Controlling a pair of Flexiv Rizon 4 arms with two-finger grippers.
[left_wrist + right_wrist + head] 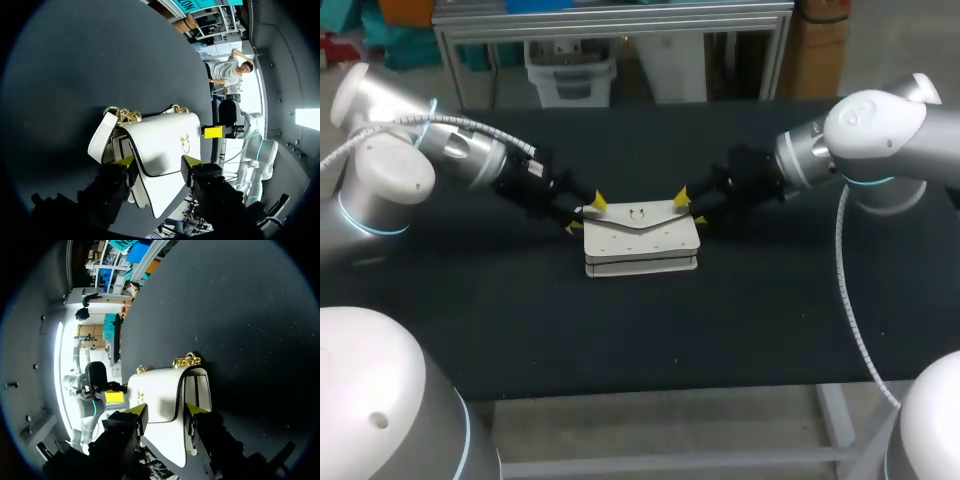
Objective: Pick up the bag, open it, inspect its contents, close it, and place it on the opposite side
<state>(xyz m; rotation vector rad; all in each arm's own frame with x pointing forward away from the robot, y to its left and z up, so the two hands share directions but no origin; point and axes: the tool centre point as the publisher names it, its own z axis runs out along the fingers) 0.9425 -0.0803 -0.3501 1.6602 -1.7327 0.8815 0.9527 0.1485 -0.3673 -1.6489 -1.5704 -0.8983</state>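
**Two claws closing on one shut white bag**

One white bag [640, 235] sits at the middle of the black table [520, 320], with an arm reaching in at each end of it. The flap [165, 140] is folded down over the front and meets a small gold clasp [636, 213], so the bag is closed and nothing inside it can be seen. From the end, only its pale side folds show under the flap's dark-edged rim.

The left claw [157, 161] is closing on the bag's left end. One yellow tip is at the flap side and the other at the back, but it is not yet clamped on the bag. The right claw [166, 410] does the same at the opposite end, its two tips on either side of the bag.

A gold chain [125, 115] lies along the bag's far top edge. It links to a white strap [100, 135] that hangs down beside the left end, on the back side. Whether the bag's underside touches the table is not clear.
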